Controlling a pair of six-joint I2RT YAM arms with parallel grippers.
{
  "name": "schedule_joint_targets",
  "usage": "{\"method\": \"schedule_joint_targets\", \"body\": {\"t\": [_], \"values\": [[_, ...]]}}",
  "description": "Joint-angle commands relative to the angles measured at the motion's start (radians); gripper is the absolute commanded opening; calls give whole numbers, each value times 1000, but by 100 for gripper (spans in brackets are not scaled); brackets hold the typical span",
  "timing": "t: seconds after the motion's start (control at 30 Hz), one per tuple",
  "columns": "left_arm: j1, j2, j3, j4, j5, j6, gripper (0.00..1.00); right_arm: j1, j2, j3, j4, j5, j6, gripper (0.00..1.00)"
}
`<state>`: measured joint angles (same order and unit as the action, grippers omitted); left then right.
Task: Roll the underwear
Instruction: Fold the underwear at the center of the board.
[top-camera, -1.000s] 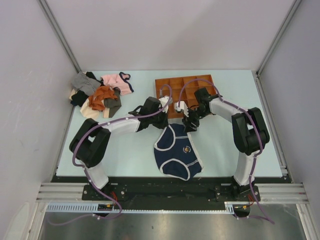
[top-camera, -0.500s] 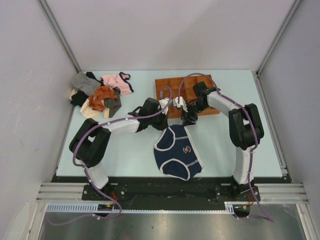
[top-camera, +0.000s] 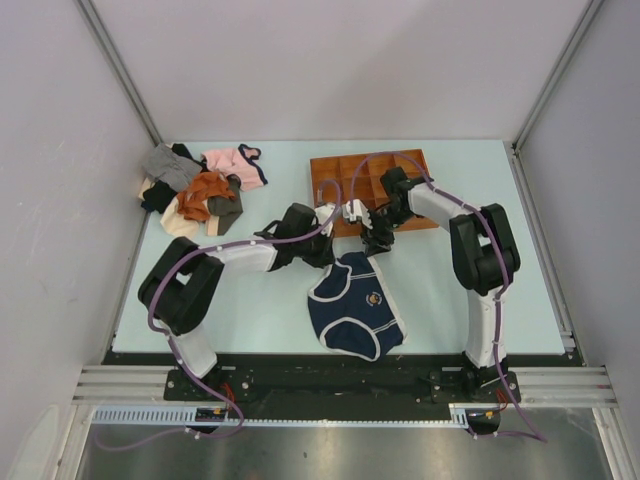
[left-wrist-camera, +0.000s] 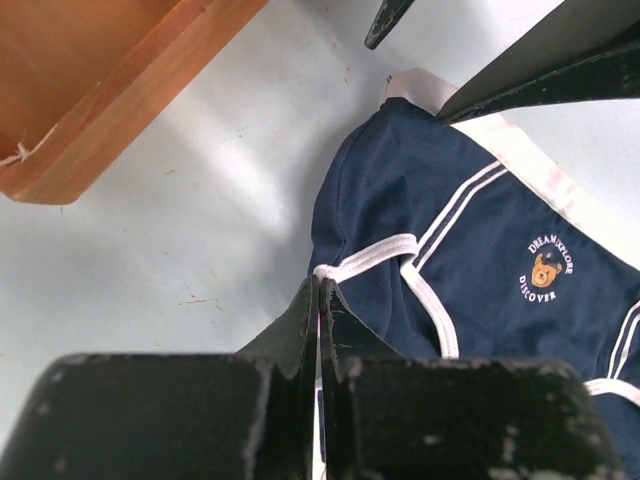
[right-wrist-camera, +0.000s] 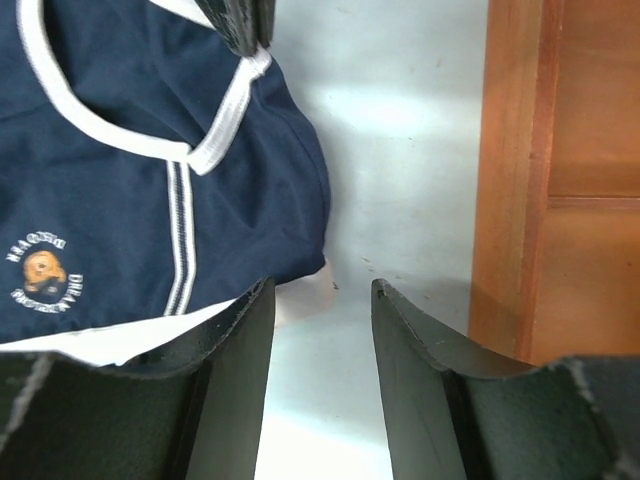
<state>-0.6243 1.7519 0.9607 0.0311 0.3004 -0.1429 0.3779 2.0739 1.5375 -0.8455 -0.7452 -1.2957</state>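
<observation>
Though overhead hides both grips, wrist views show left claw pinching the underwear, right claw open.

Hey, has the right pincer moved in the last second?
Yes. The right pincer has shifted slightly farther from the arm bases and leftward, closer to the fixed wooden tray's near edge.

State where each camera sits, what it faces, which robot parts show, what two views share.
Top external: overhead behind the robot, facing down on the table; left arm and right arm whole.
Left wrist: on the left arm, facing down past the shut left gripper at the underwear and tray corner.
Right wrist: on the right arm, facing down through the open right gripper.
Shared: both wrist views show the bear emblem.
</observation>
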Motion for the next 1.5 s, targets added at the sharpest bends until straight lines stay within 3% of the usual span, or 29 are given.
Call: {"method": "schedule_joint_targets", "body": {"t": [0.0, 0.13, 0.27, 0.5, 1.1, 1.27, 1.4, 1.47], "values": [[15, -29, -8, 72, 36, -29, 0, 27, 15, 4, 54, 70, -10, 47], [29, -12, -4, 70, 37, -46, 0, 39, 15, -8, 80, 90, -2, 46], [47, 6, 0, 73, 42, -78, 0, 16, -14, -1, 59, 6, 7, 48], [54, 34, -13, 104, 62, -110, 0, -24, 1, 61, 11, -62, 183, 49], [71, 47, -50, 182, 101, -164, 0, 32, 110, 101, 17, 121, 282, 49], [78, 49, -45, 185, 106, -165, 0, 32, 112, 90, -4, 107, 256, 37], [93, 55, -16, 165, 112, -158, 1, 26, 86, 89, -33, 67, 228, 14], [97, 55, -4, 155, 115, -150, 0, 24, 71, 90, -49, 43, 222, 8]]}}
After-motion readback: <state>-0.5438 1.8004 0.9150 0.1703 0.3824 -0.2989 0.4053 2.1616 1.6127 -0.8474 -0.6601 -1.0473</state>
